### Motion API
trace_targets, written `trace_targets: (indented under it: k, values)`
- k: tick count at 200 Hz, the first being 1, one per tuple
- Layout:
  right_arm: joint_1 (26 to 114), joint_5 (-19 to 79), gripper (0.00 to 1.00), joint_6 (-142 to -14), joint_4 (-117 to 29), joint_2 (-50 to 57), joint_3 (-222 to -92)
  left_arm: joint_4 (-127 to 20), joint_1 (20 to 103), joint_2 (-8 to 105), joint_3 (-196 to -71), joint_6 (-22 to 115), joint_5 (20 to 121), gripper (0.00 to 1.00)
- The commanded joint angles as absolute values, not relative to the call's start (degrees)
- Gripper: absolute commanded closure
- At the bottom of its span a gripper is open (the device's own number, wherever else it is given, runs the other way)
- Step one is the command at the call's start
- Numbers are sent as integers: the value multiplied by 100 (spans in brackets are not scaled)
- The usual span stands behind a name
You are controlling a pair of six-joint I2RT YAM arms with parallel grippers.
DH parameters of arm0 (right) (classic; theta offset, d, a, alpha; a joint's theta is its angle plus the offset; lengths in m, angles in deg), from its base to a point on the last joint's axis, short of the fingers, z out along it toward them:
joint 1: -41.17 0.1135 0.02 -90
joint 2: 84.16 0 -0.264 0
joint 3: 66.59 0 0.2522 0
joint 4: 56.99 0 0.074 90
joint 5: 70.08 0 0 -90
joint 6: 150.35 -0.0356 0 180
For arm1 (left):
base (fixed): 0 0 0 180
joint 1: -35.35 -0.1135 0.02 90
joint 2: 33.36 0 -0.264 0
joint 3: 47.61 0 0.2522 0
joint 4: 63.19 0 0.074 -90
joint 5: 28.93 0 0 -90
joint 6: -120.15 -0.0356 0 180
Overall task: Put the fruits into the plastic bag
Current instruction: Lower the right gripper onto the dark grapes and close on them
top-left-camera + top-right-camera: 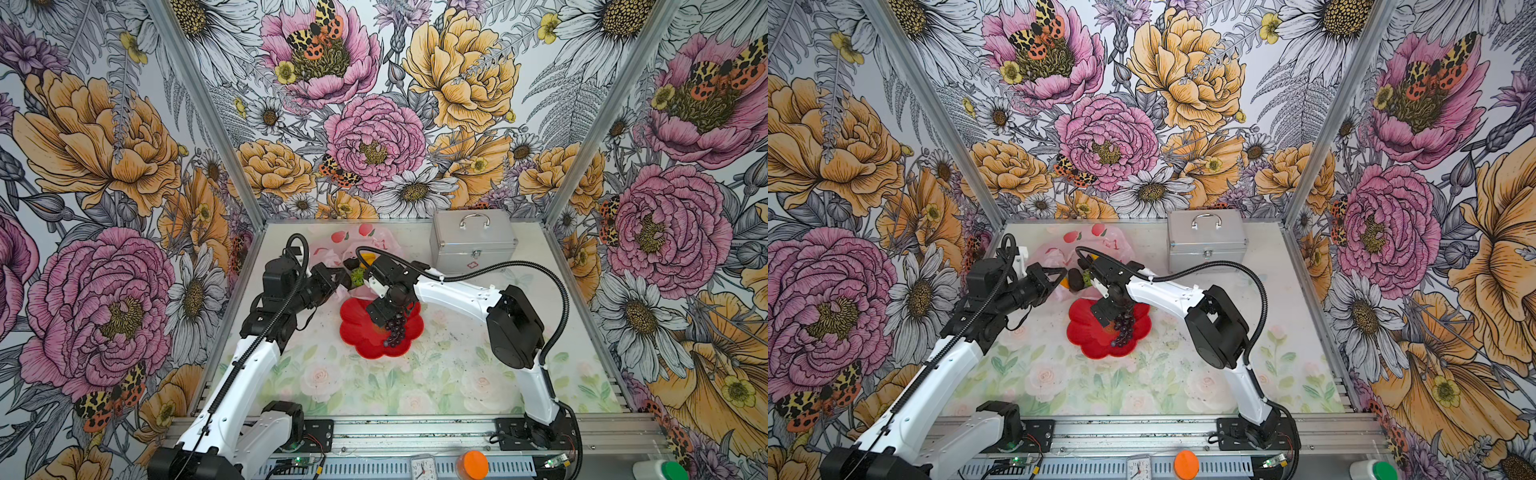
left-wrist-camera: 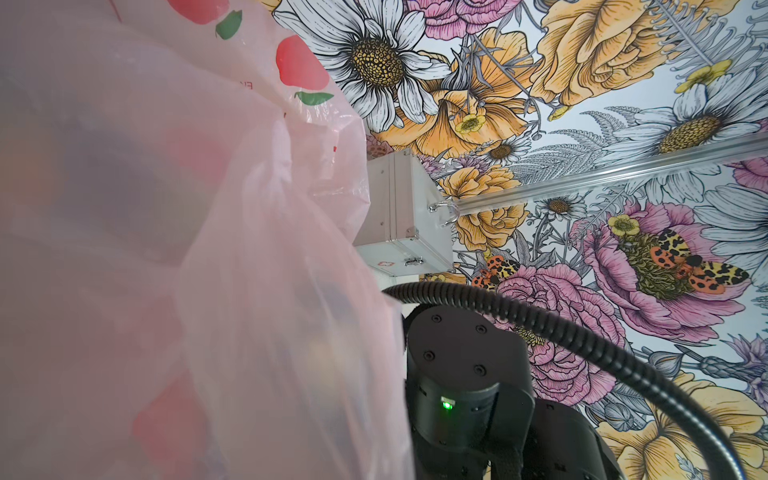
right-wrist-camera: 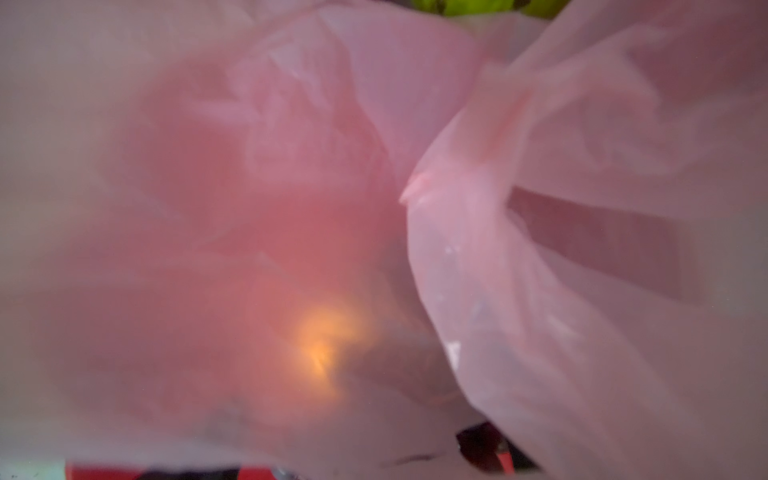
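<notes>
Left claw (image 1: 1062,273): jaws together at the mouth of the plastic bag (image 1: 332,249), pinching its film.
Right claw (image 1: 1094,269): over the red plate, jaws spread wide; film hides whether anything lies between them.
Surface: one table (image 1: 374,386) printed with pale roses, with a metal rail along the front.
Room: three walls (image 1: 374,124) of bold flower-and-moth wallpaper, with metal corner posts.
Bag: one, pale pink, on the far side, touching the red plate (image 1: 357,332).
Fruits at the mouth: three counted, namely the yellow fruit (image 1: 366,259), the green ball (image 1: 356,277) and the dark fruit (image 1: 1076,279).
Fruit on the plate: one grape bunch (image 1: 395,330).
Others: one silver case (image 1: 473,243), one clock (image 1: 423,469), one orange cap (image 1: 472,464).
</notes>
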State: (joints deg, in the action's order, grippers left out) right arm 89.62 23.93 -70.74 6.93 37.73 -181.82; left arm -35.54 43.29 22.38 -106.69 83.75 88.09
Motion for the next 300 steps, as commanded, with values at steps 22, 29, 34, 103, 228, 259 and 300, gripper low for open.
trace_targets:
  k: [22, 29, 34, 103, 228, 259, 300]
  values:
    - [8939, 2163, 3, -7084, 784, 3817, -18065, -3536, 4294, 2313, -10795, 8253, 8780, 100]
    - [8933, 2176, 3, -7097, 784, 3834, -18031, -3545, 4303, 2323, -10800, 8253, 8784, 100]
    - [8923, 2185, 3, -7093, 784, 3843, -18027, -3547, 4315, 2323, -10798, 8253, 8784, 100]
    - [8916, 2155, 3, -7055, 781, 4111, -18055, -3477, 4325, 2314, -10840, 8218, 8777, 100]
    - [8854, 1899, 14, -6993, 837, 4698, -18485, -3459, 4281, 2336, -10822, 8236, 8779, 100]
    - [8830, 2033, 30, -6975, 829, 4598, -18444, -3480, 4265, 2341, -10805, 8252, 8770, 100]
    - [8792, 2215, 53, -6993, 819, 4448, -18446, -3562, 4254, 2356, -10763, 8305, 8783, 100]
